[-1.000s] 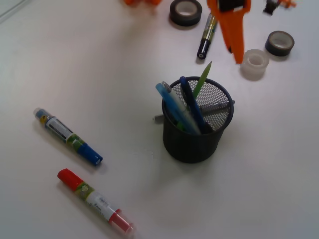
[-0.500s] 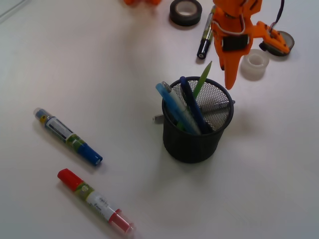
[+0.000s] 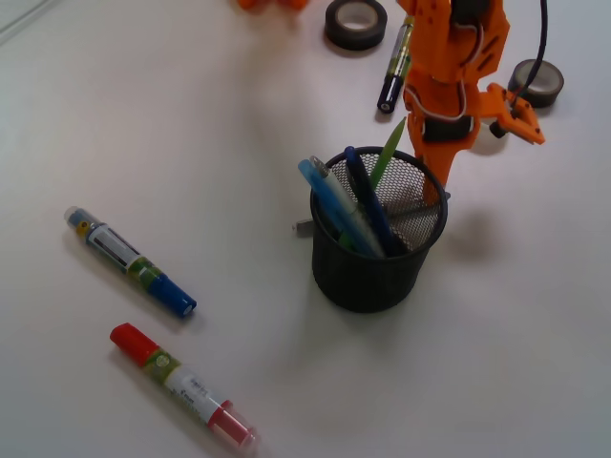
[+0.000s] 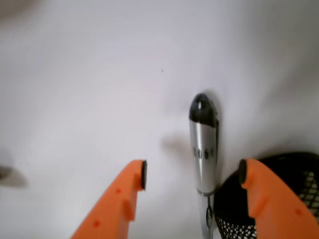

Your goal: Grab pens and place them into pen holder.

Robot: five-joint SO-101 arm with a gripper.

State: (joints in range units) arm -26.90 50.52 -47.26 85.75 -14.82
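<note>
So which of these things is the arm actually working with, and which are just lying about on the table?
Part of the job:
pen holder
light blue pen, dark blue pen and green pen standing in it
silver pen lying beside the holder, between the open gripper fingers

Just lying about:
blue-capped marker
red-capped marker
black-capped marker
tape rolls

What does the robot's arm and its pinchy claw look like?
The arm is bright orange plastic with black parts set into it, thin white wires and a black cable trailing off. Its gripper has two long, tapering orange fingers with small black tips.
</note>
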